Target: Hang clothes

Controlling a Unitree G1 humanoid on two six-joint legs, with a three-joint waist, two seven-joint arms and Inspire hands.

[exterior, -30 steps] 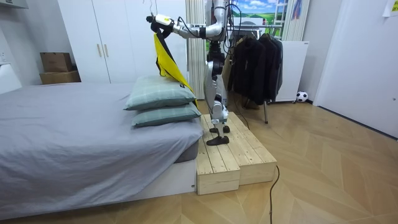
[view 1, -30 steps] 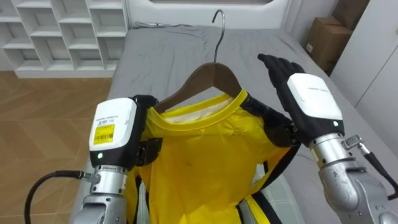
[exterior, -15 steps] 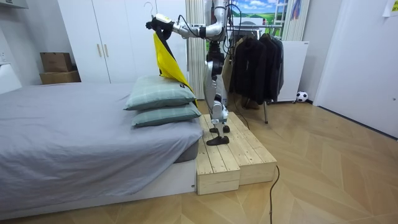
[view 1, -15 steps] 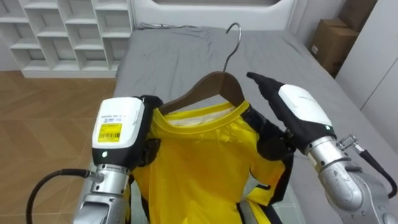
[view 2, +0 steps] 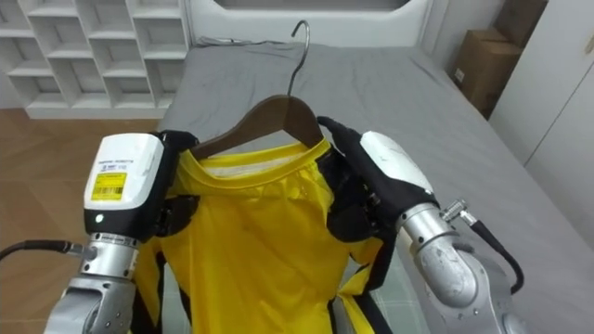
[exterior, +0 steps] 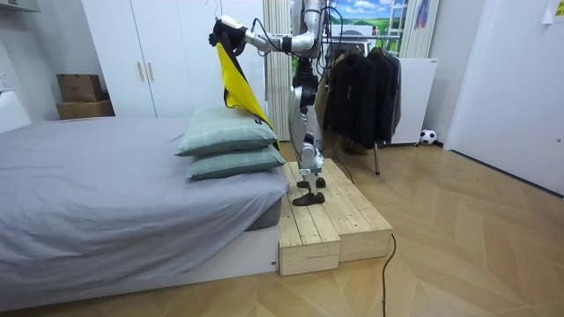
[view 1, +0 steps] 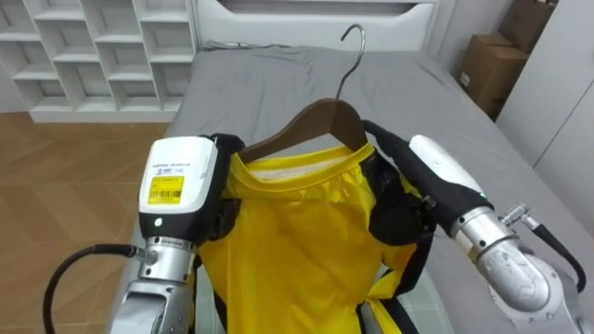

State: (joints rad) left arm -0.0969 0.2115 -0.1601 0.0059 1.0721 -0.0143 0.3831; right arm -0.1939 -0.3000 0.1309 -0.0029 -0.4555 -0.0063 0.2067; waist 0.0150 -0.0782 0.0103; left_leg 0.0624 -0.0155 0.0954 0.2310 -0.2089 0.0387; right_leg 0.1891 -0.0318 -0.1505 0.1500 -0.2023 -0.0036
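Left eye view: over grey bed (view 1: 269,83), shelves (view 1: 93,46) beyond, yellow shirt (view 1: 297,241) on wooden hanger (view 1: 320,121) hides how the left hand (view 1: 181,181) grips (cannot tell); right hand (view 1: 441,181) lies apparently flat, unclenched, against its shoulder.

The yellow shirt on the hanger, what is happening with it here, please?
The robot stands on a wooden platform beside the grey bed, holding up a yellow shirt already on a wooden hanger. Its left hand is at the shirt's left shoulder, its right hand at the right one. The hanger's hook points up, free. A rack of dark clothes stands behind the robot; the shirt is not yet hung there.
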